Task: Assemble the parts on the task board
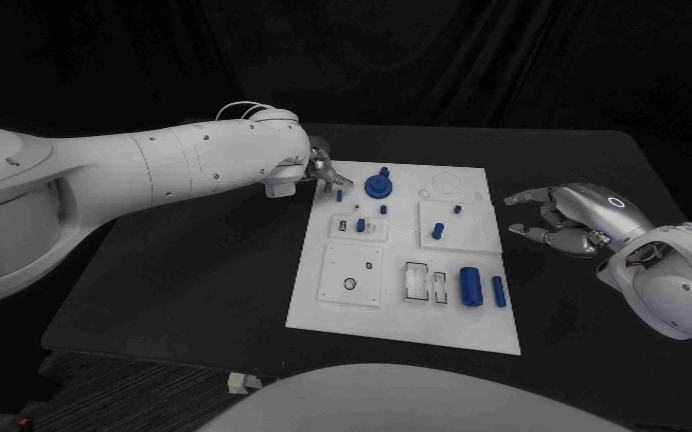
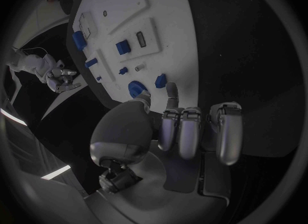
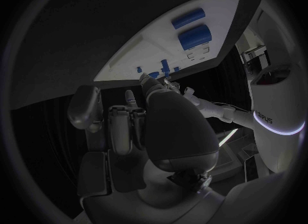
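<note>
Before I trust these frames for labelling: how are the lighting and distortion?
Head view: dim, but the white board stands out and its edges stay straight. Left wrist view: fisheye bends the board edge; the robot hand looms large. Right wrist view: very dark, board curved.

The task board lies in the middle of the table. The left hand is at the board's far left corner, touching a small part there. The right hand stays off the board — just right of its right edge. Two cylinder parts lie side by side on the near right area.
</note>
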You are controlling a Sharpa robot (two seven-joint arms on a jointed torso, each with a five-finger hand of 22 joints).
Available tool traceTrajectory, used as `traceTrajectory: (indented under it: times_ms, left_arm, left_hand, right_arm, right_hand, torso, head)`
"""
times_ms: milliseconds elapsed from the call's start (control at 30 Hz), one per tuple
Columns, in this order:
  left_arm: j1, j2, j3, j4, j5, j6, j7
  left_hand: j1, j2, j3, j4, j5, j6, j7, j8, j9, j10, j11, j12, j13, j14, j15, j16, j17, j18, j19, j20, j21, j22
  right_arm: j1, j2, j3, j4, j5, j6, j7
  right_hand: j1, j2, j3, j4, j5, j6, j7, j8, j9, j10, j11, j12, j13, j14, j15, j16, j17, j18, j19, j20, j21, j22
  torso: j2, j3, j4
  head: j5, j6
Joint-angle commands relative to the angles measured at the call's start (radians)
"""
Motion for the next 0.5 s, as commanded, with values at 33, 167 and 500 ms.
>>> traceTrajectory:
  times_ms: [33,167,500]
  left_arm:
    - [-0.003,0.002,0.001,-0.001,-0.002,0.018,0.019]
    - [-0.004,0.004,0.001,-0.001,-0.002,0.022,0.021]
    - [-0.005,0.008,0.001,-0.004,-0.002,0.03,0.026]
  left_hand:
    - [0.013,0.004,-0.005,-0.006,0.004,-0.012,0.002,0.008,0.004,0.104,-0.003,0.004,0.263,0.102,-0.004,0.003,0.263,0.006,0.033,-0.005,-0.006,0.225]
    - [0.021,0.007,-0.005,-0.01,0.009,-0.016,0.002,0.009,0.007,0.104,-0.002,0.004,0.263,0.102,-0.004,0.003,0.263,0.006,0.031,-0.005,-0.008,0.224]
    - [0.041,0.016,-0.005,-0.024,0.031,-0.027,0.003,0.011,0.012,0.104,-0.001,0.004,0.263,0.102,-0.002,0.003,0.263,0.007,0.028,-0.004,-0.014,0.223]
  right_arm:
    - [-0.003,-0.002,0.0,0.001,-0.005,-0.009,-0.003]
    - [-0.003,0.0,0.0,0.0,-0.005,-0.008,-0.004]
    - [-0.003,0.002,0.0,0.0,-0.005,-0.004,-0.005]
  right_hand:
    - [-0.007,0.005,0.0,0.006,0.005,0.007,0.0,-0.006,-0.001,0.057,0.008,-0.006,0.208,0.087,0.006,-0.004,0.196,0.006,-0.007,-0.001,-0.006,0.139]
    - [-0.007,0.005,0.0,0.006,0.005,0.007,0.0,-0.006,-0.001,0.057,0.008,-0.007,0.208,0.087,0.006,-0.004,0.196,0.006,-0.007,-0.001,-0.006,0.139]
    - [-0.005,0.005,0.001,0.005,0.009,0.008,0.0,-0.006,-0.002,0.053,0.007,-0.012,0.203,0.087,0.006,-0.005,0.195,0.007,-0.008,-0.001,-0.008,0.139]
  torso:
    - [-0.002,0.0011,-0.0004]
    - [-0.002,0.0008,-0.0009]
    - [-0.002,0.0008,-0.0001]
  head:
    - [0.001,0.0]
    - [0.001,0.0]
    - [0.001,0.0]
